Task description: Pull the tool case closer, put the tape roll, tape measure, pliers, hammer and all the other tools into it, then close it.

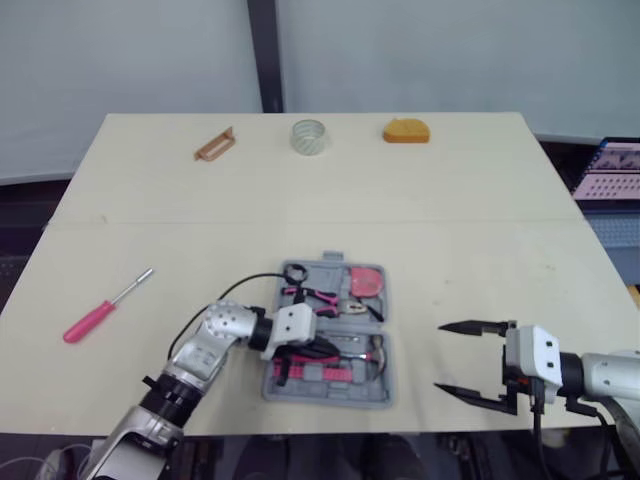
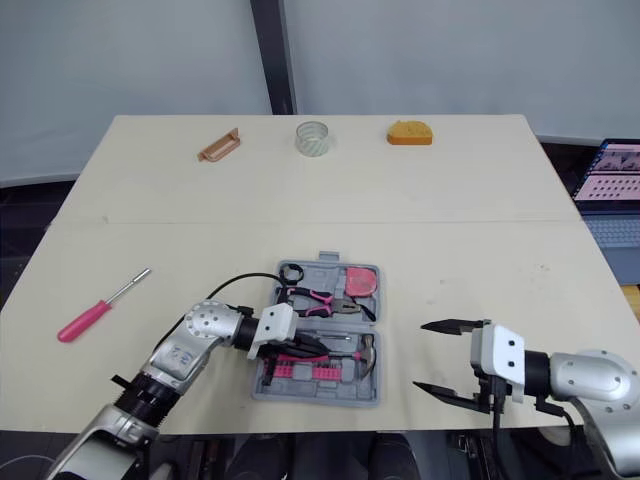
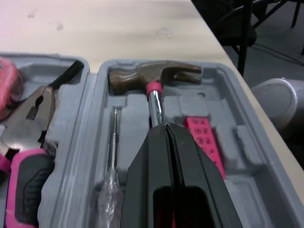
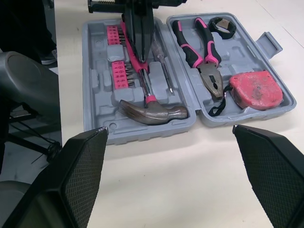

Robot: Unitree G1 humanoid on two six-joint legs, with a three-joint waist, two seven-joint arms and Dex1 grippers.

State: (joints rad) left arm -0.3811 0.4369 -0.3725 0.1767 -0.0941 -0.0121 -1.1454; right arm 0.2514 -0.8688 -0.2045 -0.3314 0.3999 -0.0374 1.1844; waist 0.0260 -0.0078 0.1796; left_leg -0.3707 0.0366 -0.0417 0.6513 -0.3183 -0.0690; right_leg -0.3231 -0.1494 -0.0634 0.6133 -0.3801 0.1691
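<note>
The left fingers (image 3: 147,161) are closed over the hammer (image 3: 154,76) inside the open tool case (image 1: 330,392) on the surface (image 1: 480,230).
The hammer's shaft is running out from under the closed fingers, its head lying at their 3 o'clock. The right fingers (image 1: 472,327) are hovering spread and empty at the case's 3 o'clock, apart from it.

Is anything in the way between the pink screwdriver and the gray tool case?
No tool lies on the table between the screwdriver and the tool case. But the robot's left arm crosses over that stretch, with its left pincer down in the case over the hammer.
</note>
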